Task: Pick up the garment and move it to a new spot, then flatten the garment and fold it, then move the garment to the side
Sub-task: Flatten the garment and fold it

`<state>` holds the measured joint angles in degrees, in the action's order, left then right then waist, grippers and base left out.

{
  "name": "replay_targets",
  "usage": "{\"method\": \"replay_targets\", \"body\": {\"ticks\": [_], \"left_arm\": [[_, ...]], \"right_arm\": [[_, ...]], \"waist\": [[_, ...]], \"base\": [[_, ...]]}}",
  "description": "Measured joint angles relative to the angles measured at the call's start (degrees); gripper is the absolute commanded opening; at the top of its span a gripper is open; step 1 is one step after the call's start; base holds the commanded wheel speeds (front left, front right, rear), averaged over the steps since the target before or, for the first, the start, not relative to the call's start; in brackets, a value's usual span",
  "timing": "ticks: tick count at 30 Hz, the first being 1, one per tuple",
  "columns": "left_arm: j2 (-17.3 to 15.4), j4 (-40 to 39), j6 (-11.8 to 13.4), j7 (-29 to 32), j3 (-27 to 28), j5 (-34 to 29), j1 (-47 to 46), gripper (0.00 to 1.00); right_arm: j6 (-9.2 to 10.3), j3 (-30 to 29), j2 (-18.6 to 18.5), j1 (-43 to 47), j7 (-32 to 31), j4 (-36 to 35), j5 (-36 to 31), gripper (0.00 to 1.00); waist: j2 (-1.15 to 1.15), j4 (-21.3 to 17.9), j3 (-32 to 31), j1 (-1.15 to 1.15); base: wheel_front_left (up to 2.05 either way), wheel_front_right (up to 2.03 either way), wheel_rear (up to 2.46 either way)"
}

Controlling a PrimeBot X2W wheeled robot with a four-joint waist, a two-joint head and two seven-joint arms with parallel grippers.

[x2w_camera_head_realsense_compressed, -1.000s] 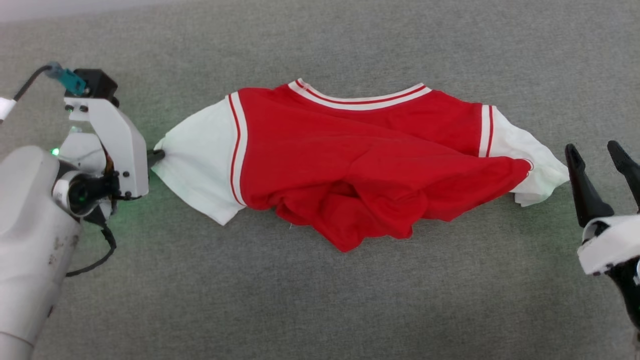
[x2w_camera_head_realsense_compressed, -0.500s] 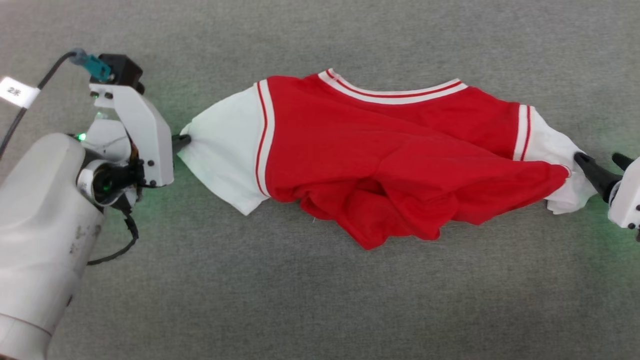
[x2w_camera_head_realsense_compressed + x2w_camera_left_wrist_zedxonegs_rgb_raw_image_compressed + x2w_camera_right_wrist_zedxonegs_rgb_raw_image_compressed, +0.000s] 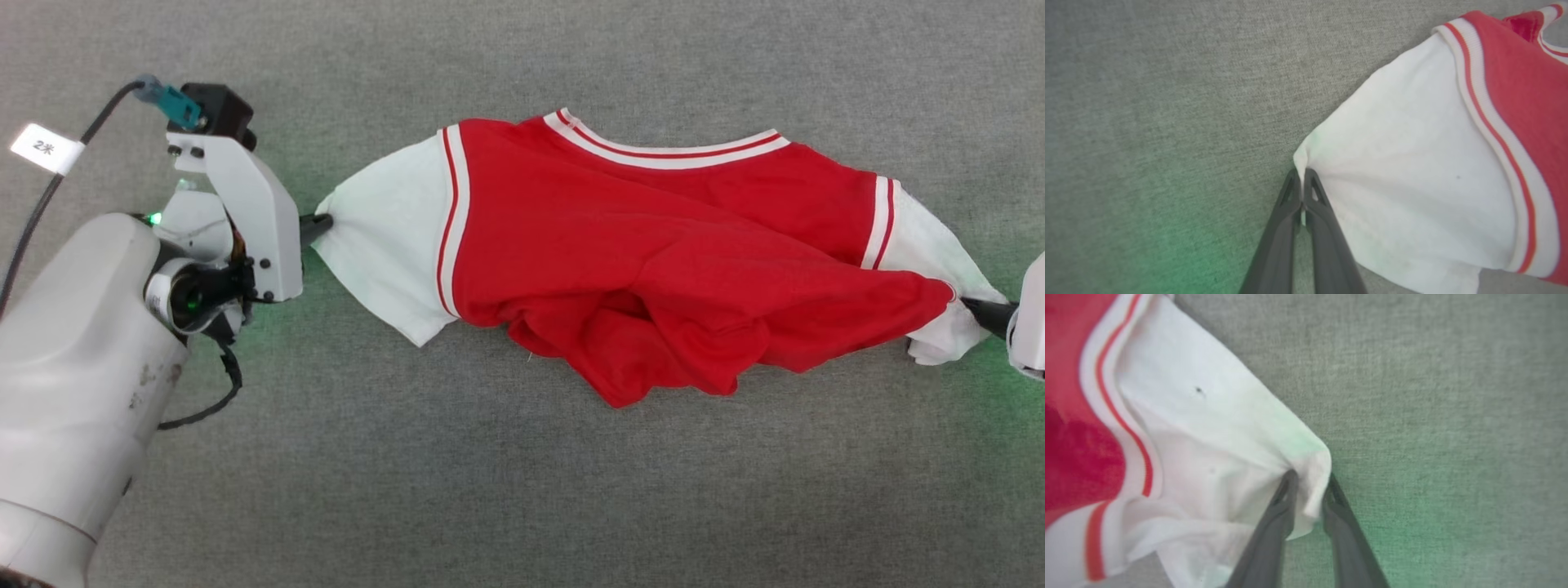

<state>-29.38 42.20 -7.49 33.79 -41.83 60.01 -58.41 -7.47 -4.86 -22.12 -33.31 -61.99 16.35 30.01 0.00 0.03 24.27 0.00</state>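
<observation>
The garment (image 3: 653, 245), a red shirt with white sleeves and striped trim, lies stretched sideways on the grey cloth surface, its lower red part bunched in folds. My left gripper (image 3: 322, 222) is shut on the tip of the left white sleeve (image 3: 1412, 183), pinching the hem between its fingertips (image 3: 1302, 179). At the far right my right gripper (image 3: 971, 304) has its two fingers either side of the other white sleeve's edge (image 3: 1188, 437). Cloth is gathered between those tips (image 3: 1310, 486). The number print is hidden.
Grey fabric surface (image 3: 522, 490) stretches all around the shirt. The left arm's pale forearm (image 3: 73, 384) and its cable fill the lower left. Green light glows on the surface near both wrists.
The camera view has shifted, moving the scene right. My right gripper has come in from open and apart to the right sleeve's tip and narrowed on it. The left grip holds.
</observation>
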Motion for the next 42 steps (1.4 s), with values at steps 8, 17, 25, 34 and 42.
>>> {"method": "replay_targets", "body": {"ticks": [8,17,25,34,42], "left_arm": [[0.6,2.3,0.0,-0.4,-1.4,0.9,-1.7,0.00],[3.1,4.5,0.0,-5.5,-1.6,-0.3,-12.4,0.00],[3.9,5.5,0.0,-12.5,-1.9,-2.4,-22.2,0.00],[3.4,6.2,0.0,-15.7,-3.1,-2.9,-28.4,0.00],[1.0,6.2,0.0,-13.2,-3.6,-1.3,-33.6,0.00]], "right_arm": [[0.00,1.0,1.4,-3.8,1.0,1.5,1.7,0.00],[0.00,9.4,1.7,-19.2,13.6,4.1,3.3,0.00],[-0.01,18.9,3.5,-32.9,30.7,13.7,4.1,0.00],[-0.01,26.8,3.9,-41.6,43.4,22.0,8.2,0.00],[-0.02,31.4,1.7,-47.9,43.7,24.4,13.0,0.00]], "waist": [[0.00,0.1,-1.6,0.00],[0.00,0.9,-6.9,0.00],[0.00,1.4,-13.2,0.00],[0.00,2.0,-19.1,0.00],[0.00,2.9,-20.9,0.00]], "base": [[0.00,0.00,0.00],[0.00,0.00,0.00],[0.00,0.00,0.00],[0.00,0.00,0.00],[0.00,0.00,0.00]]}}
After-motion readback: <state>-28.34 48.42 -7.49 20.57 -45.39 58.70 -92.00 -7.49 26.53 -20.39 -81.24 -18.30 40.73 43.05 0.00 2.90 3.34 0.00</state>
